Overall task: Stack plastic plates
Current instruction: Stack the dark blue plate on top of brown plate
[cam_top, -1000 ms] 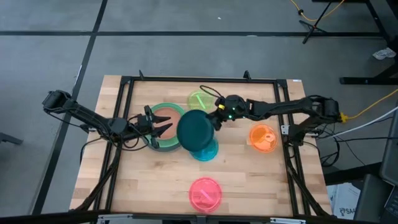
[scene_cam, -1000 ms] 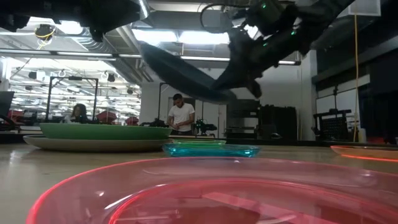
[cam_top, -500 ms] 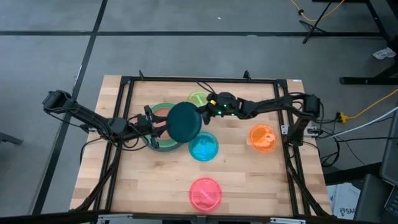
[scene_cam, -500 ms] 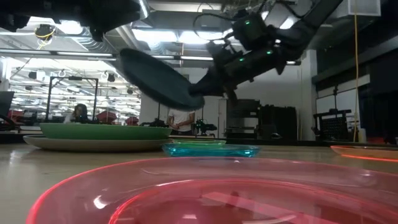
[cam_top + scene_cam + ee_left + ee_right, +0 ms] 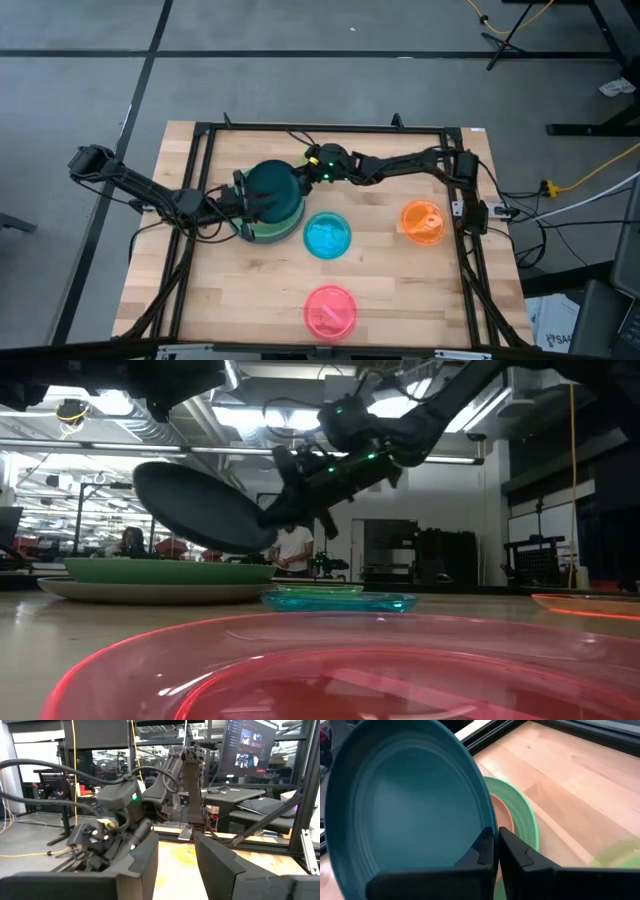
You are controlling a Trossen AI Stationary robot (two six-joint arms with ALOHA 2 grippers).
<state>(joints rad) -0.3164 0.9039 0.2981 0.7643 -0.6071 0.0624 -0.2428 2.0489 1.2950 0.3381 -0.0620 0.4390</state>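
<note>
My right gripper (image 5: 303,177) is shut on the dark teal plate (image 5: 272,188) and holds it tilted in the air over the stack. The stack (image 5: 262,233) has a grey plate (image 5: 150,592) at the bottom, then a light green one (image 5: 165,571) and a brown one (image 5: 503,818). My left gripper (image 5: 175,865) is open at the stack's left side, with its tips over the teal plate in the high view. The blue plate (image 5: 327,236), orange plate (image 5: 423,222) and pink plate (image 5: 330,310) lie flat on the table. The lime plate (image 5: 318,157) is mostly hidden by the right arm. My right gripper pinches the teal plate's rim (image 5: 481,827) between its two fingers (image 5: 482,851), on the side of the plate toward the table's right. The fingers come from the right, slanting down. The plate is lifted clear and tilted above the stack (image 5: 200,508).
The wooden table (image 5: 400,290) has a black frame around it. The blue plate lies just right of the stack, the orange one near the right edge and the pink one near the front edge. People stand in the room beyond the table (image 5: 293,550).
My right gripper has carried the teal plate toward the table's left, from above the blue plate to above the stack, and a little lower. The blue plate now shows whole. The brown plate is now covered in the high view.
</note>
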